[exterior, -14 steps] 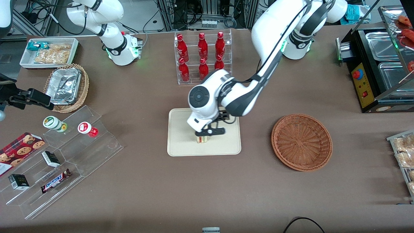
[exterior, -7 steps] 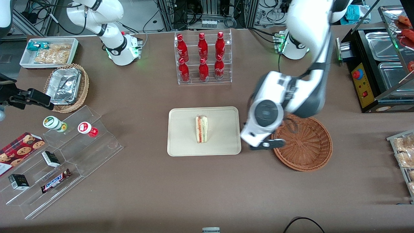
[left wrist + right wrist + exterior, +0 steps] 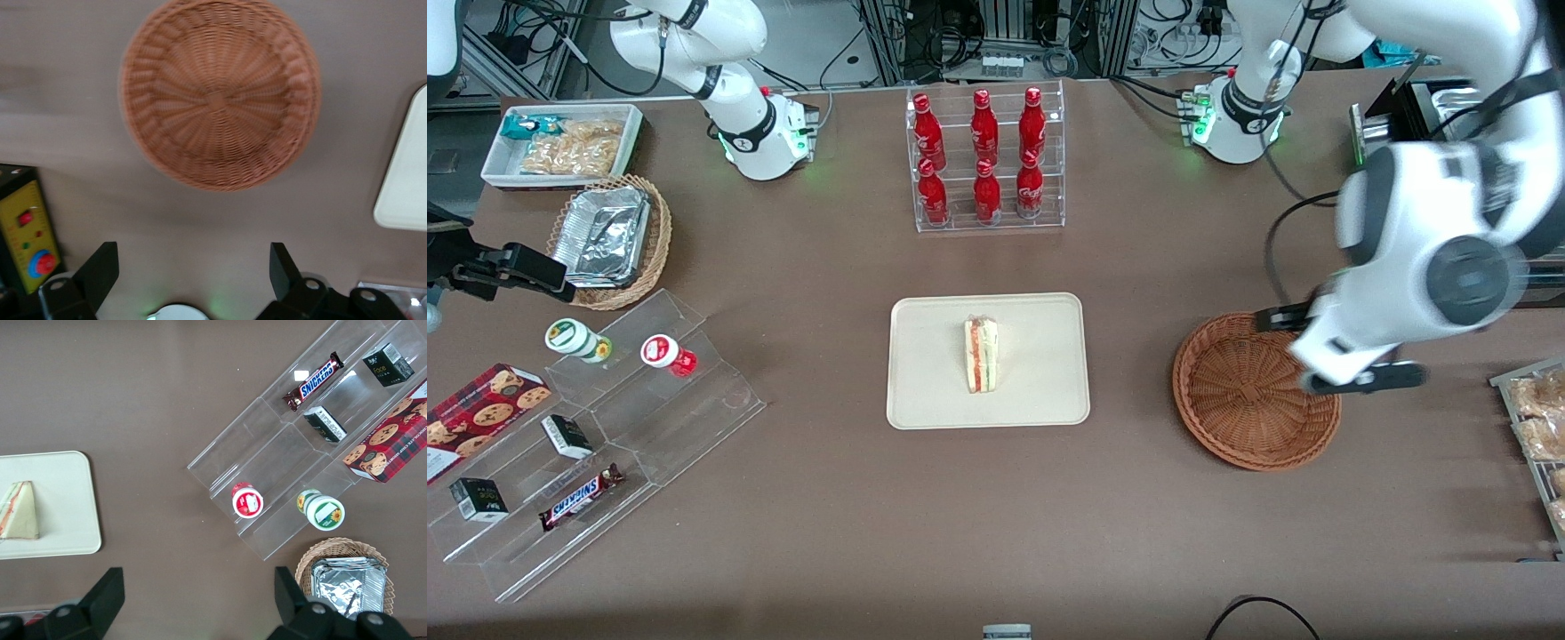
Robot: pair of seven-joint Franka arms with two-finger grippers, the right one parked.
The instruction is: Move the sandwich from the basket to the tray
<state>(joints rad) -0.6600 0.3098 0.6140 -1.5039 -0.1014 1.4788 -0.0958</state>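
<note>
The sandwich (image 3: pixel 982 355) lies flat on the tray (image 3: pixel 925 391), so the delivery looks finished. The basket (image 3: pixel 1254 391) sits empty on the surface. The pincer (image 3: pixel 190 267) hangs above it, spread wide, holding nothing.
</note>
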